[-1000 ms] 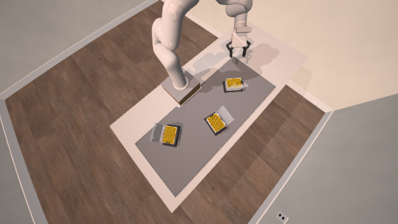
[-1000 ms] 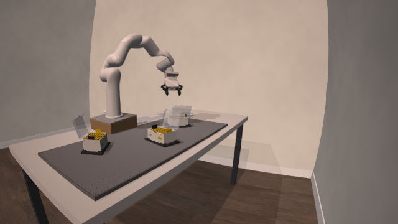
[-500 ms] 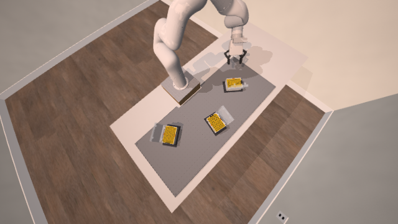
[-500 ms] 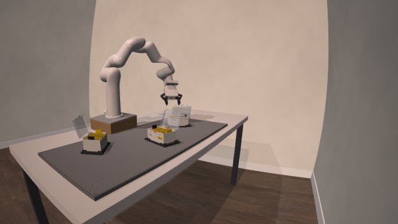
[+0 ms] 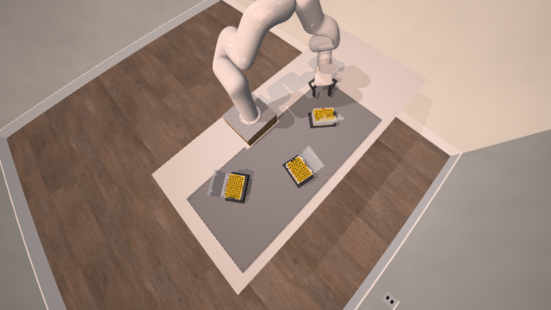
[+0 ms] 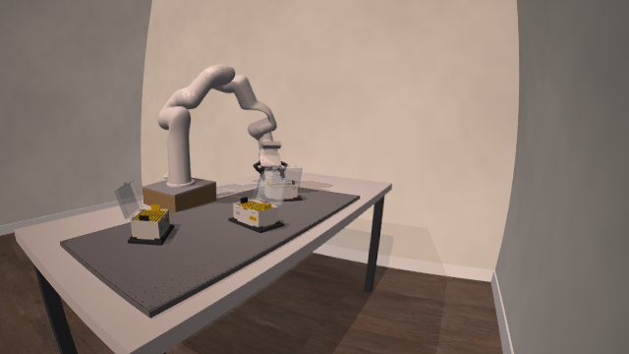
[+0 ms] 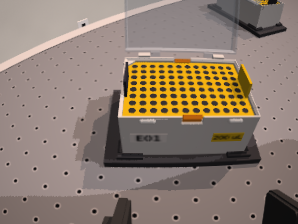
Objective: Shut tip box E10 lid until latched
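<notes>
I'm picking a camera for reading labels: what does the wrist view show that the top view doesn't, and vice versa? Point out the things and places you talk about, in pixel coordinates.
Only wrist: a readable E01 sticker (image 7: 148, 138) on the nearest box's front wall.

Only top: the arm (image 5: 263, 17) and its base block (image 5: 263, 131).

Both: that open tip box (image 5: 324, 115) (image 7: 182, 137) and the gripper's spread fingers (image 5: 314, 91).

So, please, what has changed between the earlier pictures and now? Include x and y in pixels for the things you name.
The black-fingered gripper (image 5: 322, 94) (image 6: 272, 175) (image 7: 201, 218), open, came down towards the white tip box marked E01 (image 5: 324, 121) (image 6: 290, 193) (image 7: 187, 145). Nothing was gripped or released. The boxes and raised clear lids (image 5: 312, 158) (image 5: 218, 183) (image 6: 129, 199) (image 7: 180, 25) stayed put.
</notes>
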Controlling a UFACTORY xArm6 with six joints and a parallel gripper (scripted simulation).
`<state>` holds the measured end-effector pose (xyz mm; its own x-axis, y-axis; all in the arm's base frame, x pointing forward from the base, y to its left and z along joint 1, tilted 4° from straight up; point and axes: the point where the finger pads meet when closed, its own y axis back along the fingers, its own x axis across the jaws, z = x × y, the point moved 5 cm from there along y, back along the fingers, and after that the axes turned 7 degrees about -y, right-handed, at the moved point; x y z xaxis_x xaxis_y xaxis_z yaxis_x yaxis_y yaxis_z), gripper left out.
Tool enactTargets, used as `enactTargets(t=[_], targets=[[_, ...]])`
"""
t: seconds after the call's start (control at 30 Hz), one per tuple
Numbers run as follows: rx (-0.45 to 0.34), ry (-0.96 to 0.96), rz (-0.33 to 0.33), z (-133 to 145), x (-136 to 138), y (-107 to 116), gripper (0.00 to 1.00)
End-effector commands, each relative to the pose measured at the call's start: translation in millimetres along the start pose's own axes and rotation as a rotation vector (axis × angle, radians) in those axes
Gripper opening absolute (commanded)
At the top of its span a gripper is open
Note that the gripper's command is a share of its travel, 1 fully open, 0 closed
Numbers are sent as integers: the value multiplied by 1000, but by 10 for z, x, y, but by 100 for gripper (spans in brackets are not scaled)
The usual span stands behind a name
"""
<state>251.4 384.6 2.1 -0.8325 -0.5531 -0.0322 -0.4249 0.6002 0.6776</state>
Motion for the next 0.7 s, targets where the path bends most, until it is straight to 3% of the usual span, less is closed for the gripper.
enactTargets(t=[0.0, 0.13, 0.67], targets=[[-2, -3, -3, 97, -11, -81, 100], [-2, -3, -3, 238, 5, -223, 100], [-2, -3, -3, 238, 5, -223, 100]])
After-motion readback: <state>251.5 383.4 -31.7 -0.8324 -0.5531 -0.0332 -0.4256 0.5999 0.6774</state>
